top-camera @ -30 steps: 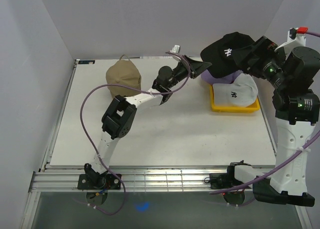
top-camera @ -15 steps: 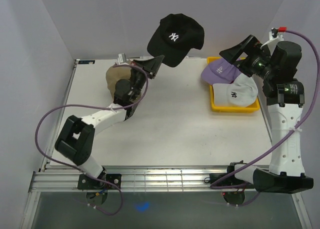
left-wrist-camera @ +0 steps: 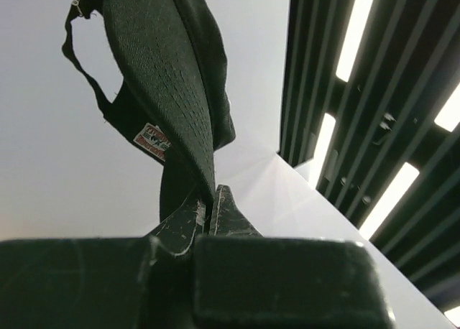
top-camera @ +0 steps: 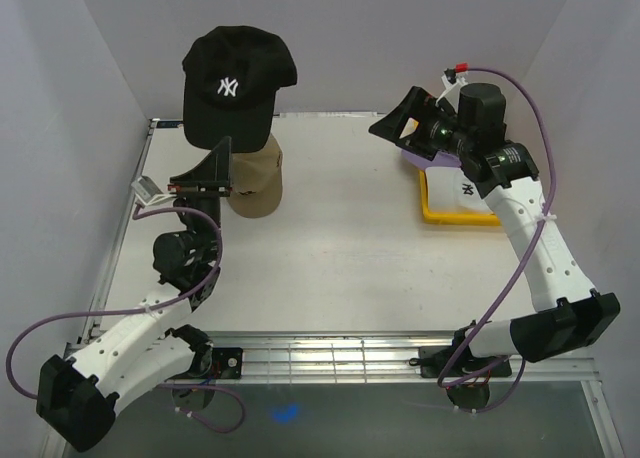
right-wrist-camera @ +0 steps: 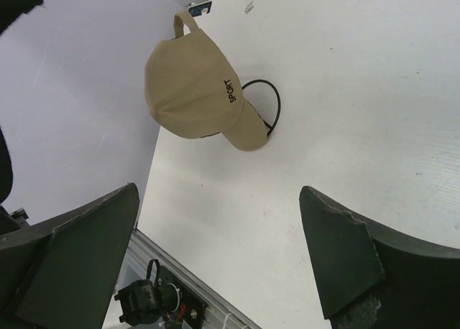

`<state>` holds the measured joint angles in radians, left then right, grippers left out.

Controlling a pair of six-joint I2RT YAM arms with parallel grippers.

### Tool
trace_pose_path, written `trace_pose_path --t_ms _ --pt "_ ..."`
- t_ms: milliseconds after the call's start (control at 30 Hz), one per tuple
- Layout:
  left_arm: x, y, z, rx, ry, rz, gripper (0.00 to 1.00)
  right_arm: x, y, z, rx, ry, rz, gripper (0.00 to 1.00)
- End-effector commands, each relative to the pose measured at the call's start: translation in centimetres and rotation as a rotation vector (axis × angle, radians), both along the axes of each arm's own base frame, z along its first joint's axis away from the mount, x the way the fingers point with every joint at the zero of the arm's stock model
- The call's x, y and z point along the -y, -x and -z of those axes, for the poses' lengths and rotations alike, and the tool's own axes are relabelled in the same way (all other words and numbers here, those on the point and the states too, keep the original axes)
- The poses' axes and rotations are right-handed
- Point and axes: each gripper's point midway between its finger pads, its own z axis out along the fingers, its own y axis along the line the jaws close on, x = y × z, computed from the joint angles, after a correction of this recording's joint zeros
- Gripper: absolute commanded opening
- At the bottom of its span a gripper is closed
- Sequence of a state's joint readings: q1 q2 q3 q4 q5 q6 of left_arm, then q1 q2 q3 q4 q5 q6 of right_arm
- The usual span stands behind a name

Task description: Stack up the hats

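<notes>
White desk w/ tan cap rear-left; left end effector pinched tight on brim of black cap, held aloft above tan one; right end effector wide open, empty, near yellow tray.

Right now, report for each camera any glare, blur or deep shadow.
Top external: even soft light, sharp, the black cap shows a readable logo. Left wrist: aimed upward, ceiling light strips blow out at right, the black cap is backlit and dark, the left gripper has a blurred housing. Right wrist: the tan cap is crisp, lettering legible; the near fingers are dark and soft-edged.
</notes>
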<state>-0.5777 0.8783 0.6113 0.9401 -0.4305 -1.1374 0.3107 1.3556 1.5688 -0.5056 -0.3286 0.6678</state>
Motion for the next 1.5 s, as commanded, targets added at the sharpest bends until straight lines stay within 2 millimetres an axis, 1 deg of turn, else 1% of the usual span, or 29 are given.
trace_pose_path --t_ms 0,67,100,133,200,300,367,433,533,567,633,767,833,867,900,933,1033,1233,1267,1467 --pt "-2.6 -1.1 3.6 -0.136 0.028 -0.125 0.00 -1.8 -0.5 -1.5 0.078 -0.024 -0.018 0.97" --pt "-3.1 -1.1 4.2 -0.154 0.030 -0.150 0.00 -2.9 -0.8 -0.8 0.064 -0.010 -0.036 0.97" --pt "-3.7 -0.9 4.3 -0.158 0.045 -0.171 0.00 -3.7 -0.6 -0.6 0.060 -0.005 -0.054 0.97" --pt "-3.8 -1.0 4.4 -0.161 0.050 -0.176 0.00 -4.1 -0.5 -0.6 0.061 -0.002 -0.064 0.97" --pt "-4.1 -1.1 4.8 -0.170 0.055 -0.187 0.00 -4.9 -0.6 0.1 0.049 0.011 -0.077 0.97" --pt "-4.2 -1.4 5.6 -0.190 0.062 -0.196 0.00 -5.6 -0.7 1.0 0.036 0.025 -0.089 0.97" --pt "-4.6 -1.5 6.2 -0.204 0.081 -0.212 0.00 -6.0 -0.8 1.9 0.019 0.033 -0.099 0.97" --pt "-4.7 -1.6 6.9 -0.215 0.079 -0.221 0.00 -6.4 -0.6 2.3 0.015 0.037 -0.111 0.97" --pt "-4.6 -2.1 7.4 -0.217 0.064 -0.227 0.00 -6.5 -0.6 2.9 0.007 0.044 -0.115 0.97" --pt "-4.4 -2.1 7.3 -0.206 0.069 -0.205 0.00 -6.6 -0.6 3.2 0.005 0.045 -0.117 0.97" --pt "-4.6 -2.6 7.5 -0.207 0.070 -0.205 0.00 -6.6 -0.6 3.3 0.004 0.047 -0.117 0.97" --pt "-4.4 -3.5 8.3 -0.230 0.056 -0.198 0.00 -6.6 -0.5 3.6 0.003 0.048 -0.121 0.97" --pt "-4.5 -3.7 8.2 -0.228 0.053 -0.198 0.00 -6.6 -0.4 4.2 -0.004 0.053 -0.121 0.97" --pt "-4.6 -3.8 8.2 -0.228 0.050 -0.199 0.00 -6.6 -0.4 4.1 -0.001 0.050 -0.121 0.97" --pt "-4.1 -4.1 8.3 -0.226 0.033 -0.175 0.00 -6.6 -0.4 4.4 -0.005 0.052 -0.120 0.97" --pt "-4.5 -4.4 8.2 -0.221 0.033 -0.177 0.00 -6.5 -0.3 4.6 -0.007 0.054 -0.120 0.97" --pt "-4.3 -5.0 8.2 -0.213 0.019 -0.150 0.00 -6.4 -0.3 4.9 -0.008 0.056 -0.115 0.97" --pt "-4.2 -5.8 8.5 -0.212 0.011 -0.129 0.00 -6.5 -0.3 5.0 -0.005 0.052 -0.120 0.97" --pt "-3.9 -5.9 8.6 -0.211 0.003 -0.113 0.00 -6.5 -0.2 5.2 -0.009 0.054 -0.120 0.97" --pt "-3.4 -6.7 8.0 -0.192 -0.019 -0.087 0.00 -6.4 -0.1 5.2 -0.007 0.054 -0.118 0.97"
